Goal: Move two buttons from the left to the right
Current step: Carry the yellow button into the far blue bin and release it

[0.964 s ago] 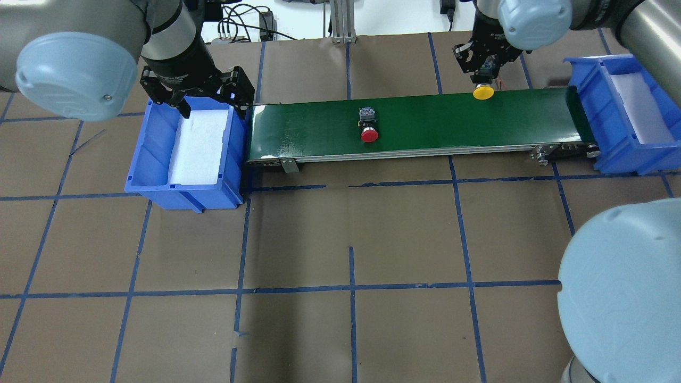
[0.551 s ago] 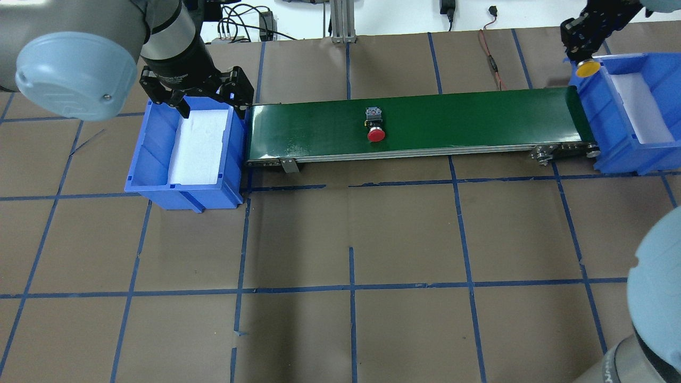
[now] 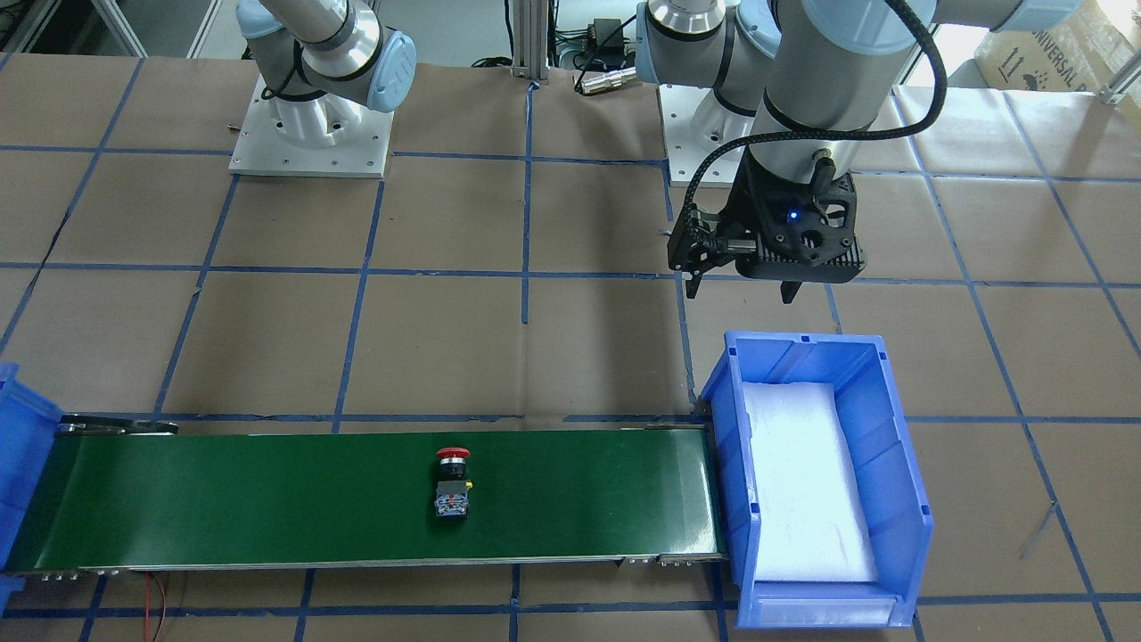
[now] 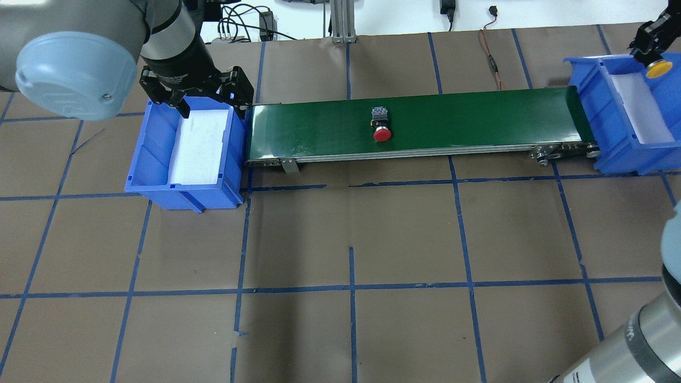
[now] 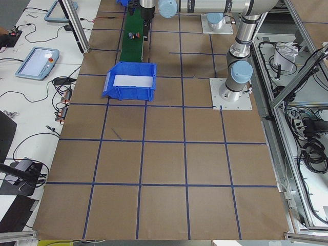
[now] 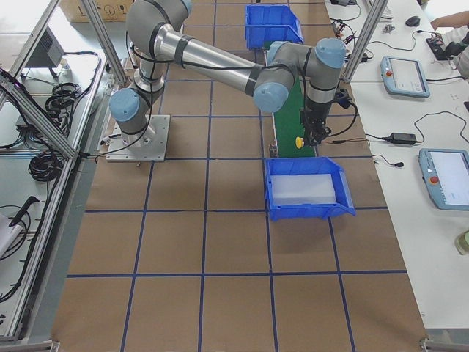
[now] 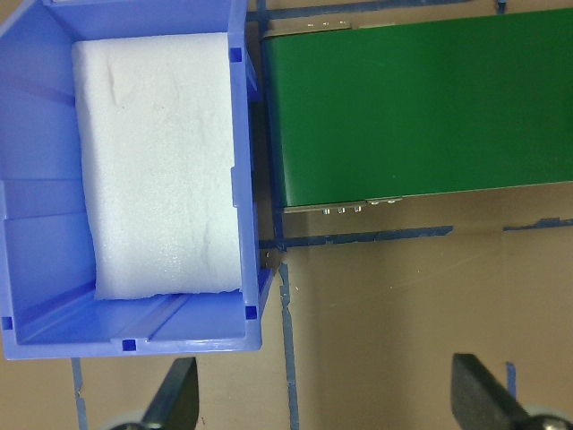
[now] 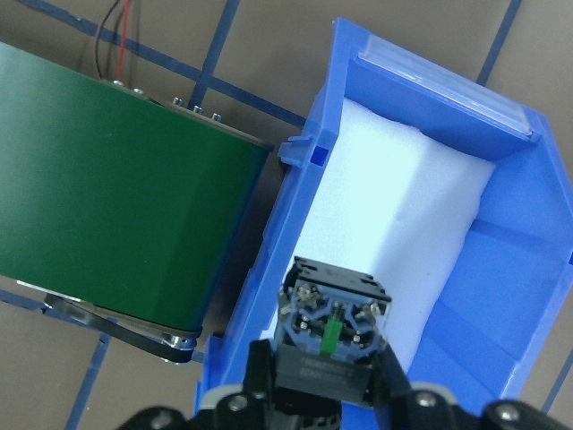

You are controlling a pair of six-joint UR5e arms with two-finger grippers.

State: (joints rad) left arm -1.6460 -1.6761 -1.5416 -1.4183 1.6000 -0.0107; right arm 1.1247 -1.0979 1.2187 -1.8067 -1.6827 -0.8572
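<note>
The red button (image 4: 381, 127) lies on its side mid-belt on the green conveyor (image 4: 479, 117), cap toward the robot; it also shows in the front view (image 3: 452, 486). My right gripper (image 4: 652, 57) is shut on the yellow button (image 4: 655, 69) and holds it above the far end of the right blue bin (image 4: 612, 125). In the right wrist view the fingers (image 8: 391, 378) clamp its black collar below the grey block (image 8: 333, 327), over the bin's white foam. My left gripper (image 4: 210, 106) is open and empty above the far end of the left blue bin (image 4: 149, 154).
The left bin (image 3: 891, 428) holds only white foam (image 7: 152, 161). The conveyor (image 3: 267, 499) runs between the two bins. Red and black wires (image 4: 492, 56) lie on the table behind the belt's right part. Brown paper with blue tape lines covers the table.
My right gripper has carried the yellow button from the belt's far edge rightward to above the right bin. The red button has drifted right along the belt. The left arm has not moved.
</note>
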